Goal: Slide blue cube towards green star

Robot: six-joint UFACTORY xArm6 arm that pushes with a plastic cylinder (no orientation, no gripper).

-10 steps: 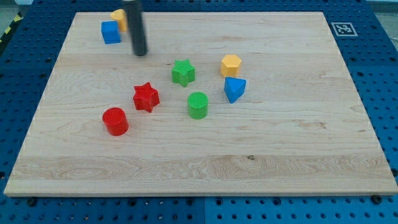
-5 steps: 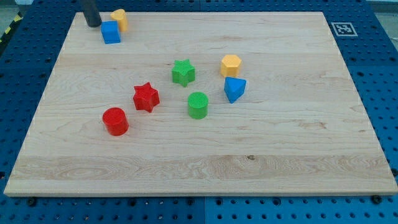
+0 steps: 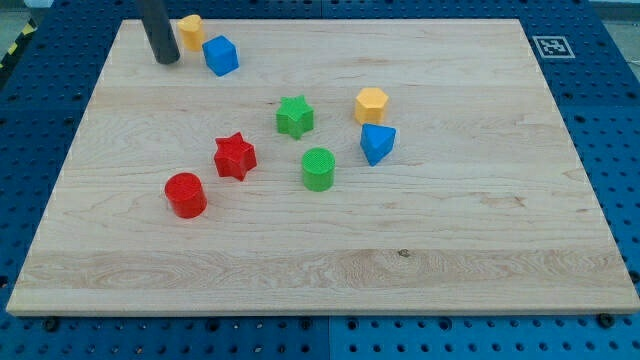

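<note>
The blue cube (image 3: 221,55) sits near the view's top left, turned at an angle, just below and right of a yellow block (image 3: 191,31). The green star (image 3: 294,116) lies near the board's middle, down and to the right of the cube. My tip (image 3: 166,58) rests on the board to the left of the blue cube, a short gap apart from it.
A yellow hexagonal block (image 3: 371,104) and a blue pointed block (image 3: 377,143) lie right of the green star. A green cylinder (image 3: 318,168) lies below the star. A red star (image 3: 235,156) and a red cylinder (image 3: 186,194) lie lower left. The wooden board (image 3: 480,230) has a marker tag (image 3: 551,46) at its top right corner.
My tip swung from right of the cube to its upper left, then came down and right. The blue cube slid to the right and rotated.
</note>
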